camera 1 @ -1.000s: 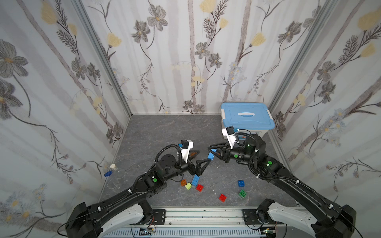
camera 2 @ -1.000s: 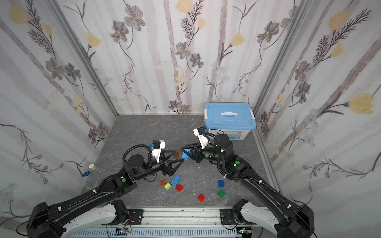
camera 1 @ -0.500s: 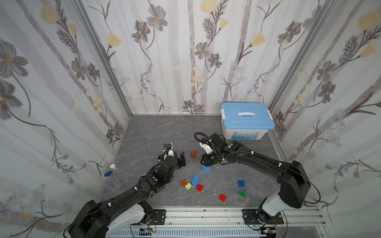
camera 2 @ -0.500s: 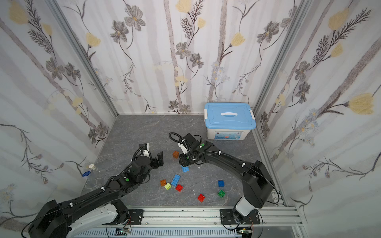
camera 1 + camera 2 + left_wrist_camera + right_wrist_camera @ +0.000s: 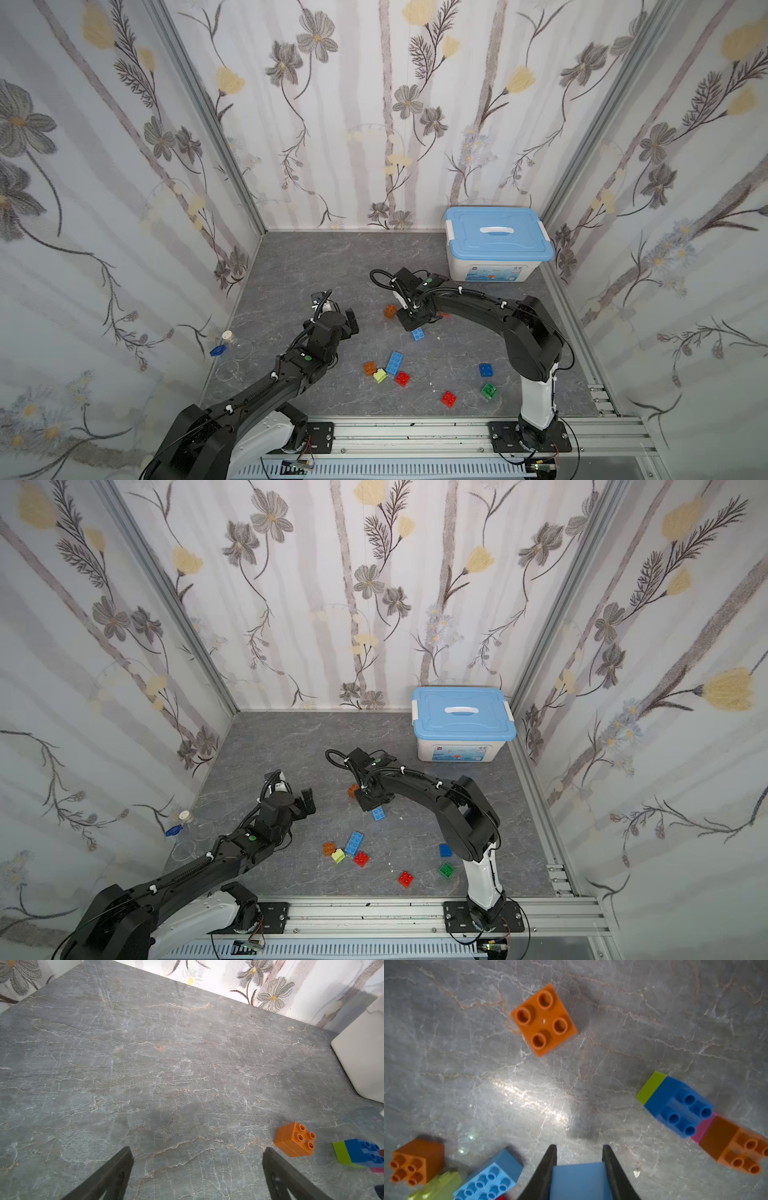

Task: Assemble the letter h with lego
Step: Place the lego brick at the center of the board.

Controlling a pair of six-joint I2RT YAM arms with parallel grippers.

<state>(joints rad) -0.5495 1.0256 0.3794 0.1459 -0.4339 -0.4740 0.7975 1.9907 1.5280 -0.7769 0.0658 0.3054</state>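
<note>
Both arms lowered, left tool (image 5: 197, 1148) spread wide, right tool (image 5: 579, 1146) pinching light-blue brick (image 5: 579, 1180)

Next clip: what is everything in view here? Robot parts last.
box: one, white, blue lid, back right corner.
table: one, grey marbled.
containers: seemingly two, clear, left wall.
orange brick: one, mid-table.
stack: one, lime-blue-pink-orange, studs up near orange brick.
cluster: four bricks, orange, lime, light-blue, red, front centre.
blue brick, green brick, red brick: one each, front right.
light-blue brick: one, gripped, mid-table.
left gripper: one, black, open, over bare table.
right gripper: one, black, shut on light-blue brick.
</note>
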